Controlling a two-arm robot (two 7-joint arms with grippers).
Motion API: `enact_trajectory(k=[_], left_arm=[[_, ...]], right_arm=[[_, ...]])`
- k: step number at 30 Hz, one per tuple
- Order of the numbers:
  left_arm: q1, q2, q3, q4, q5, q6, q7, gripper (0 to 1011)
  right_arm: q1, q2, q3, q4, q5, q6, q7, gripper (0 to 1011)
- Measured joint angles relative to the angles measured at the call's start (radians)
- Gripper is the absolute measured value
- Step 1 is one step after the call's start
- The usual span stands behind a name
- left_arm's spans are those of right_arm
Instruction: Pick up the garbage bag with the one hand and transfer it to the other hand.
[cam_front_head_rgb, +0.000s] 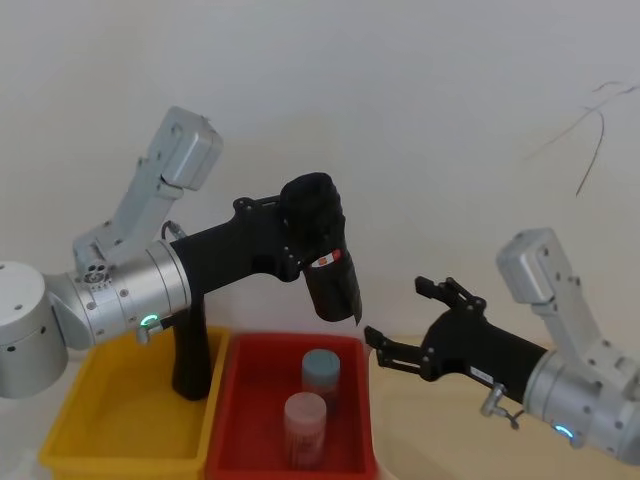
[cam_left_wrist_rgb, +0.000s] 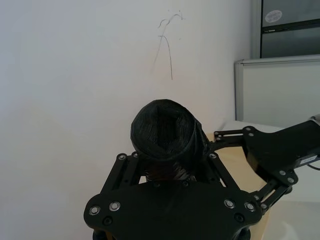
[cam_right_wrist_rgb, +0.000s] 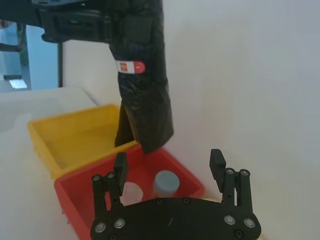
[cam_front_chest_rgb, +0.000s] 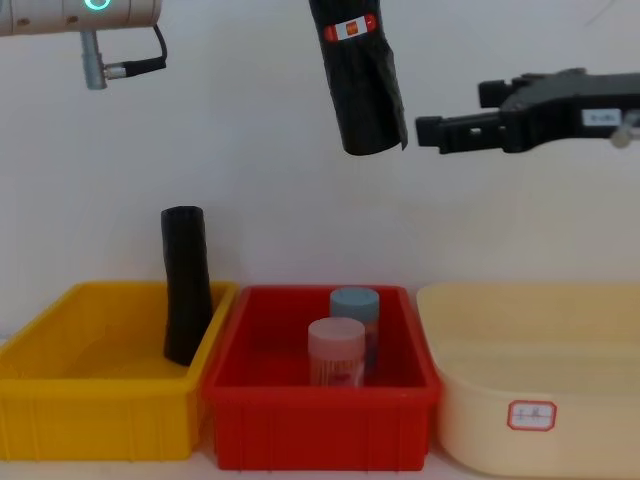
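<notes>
The garbage bag (cam_front_head_rgb: 332, 272) is a thick black roll with a red-and-white label band, hanging upright and slightly tilted in the air above the red bin (cam_front_head_rgb: 240, 400). My left gripper (cam_front_head_rgb: 303, 236) is shut on its upper part; the roll's top end (cam_left_wrist_rgb: 162, 131) sticks up between the fingers. In the chest view the bag's lower end (cam_front_chest_rgb: 364, 90) hangs free with a loose flap of film. My right gripper (cam_front_head_rgb: 410, 316) is open just right of that lower end, apart from it. Its two fingers (cam_right_wrist_rgb: 217, 160) point toward the bag (cam_right_wrist_rgb: 146, 95).
A yellow bin (cam_front_chest_rgb: 60, 400) at the left holds a taller plain black roll (cam_front_chest_rgb: 186, 285) leaning upright. Inside the red bin (cam_front_chest_rgb: 250, 420) stand two capped jars, one blue-lidded (cam_front_chest_rgb: 355, 302) and one pink (cam_front_chest_rgb: 336, 350). A cream tub (cam_front_chest_rgb: 560, 440) sits at the right.
</notes>
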Motion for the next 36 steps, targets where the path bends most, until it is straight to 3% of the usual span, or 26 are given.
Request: enact_trajectory(k=[15,27,36], left_arm=[[0.000,0.000,0.000,0.000,0.000,0.000,0.000,381],[0.000,0.000,0.000,0.000,0.000,0.000,0.000,381],[0.000,0.000,0.000,0.000,0.000,0.000,0.000,381]], right_arm=[[0.093,-0.045,-0.074,0.044,-0.020,0.000,0.019,1000],[0.123,-0.073,-0.089,0.074,-0.014,-0.005,0.006,1000],[0.158,-0.109,-0.100,0.136,0.002,-0.021,0.001,1000]])
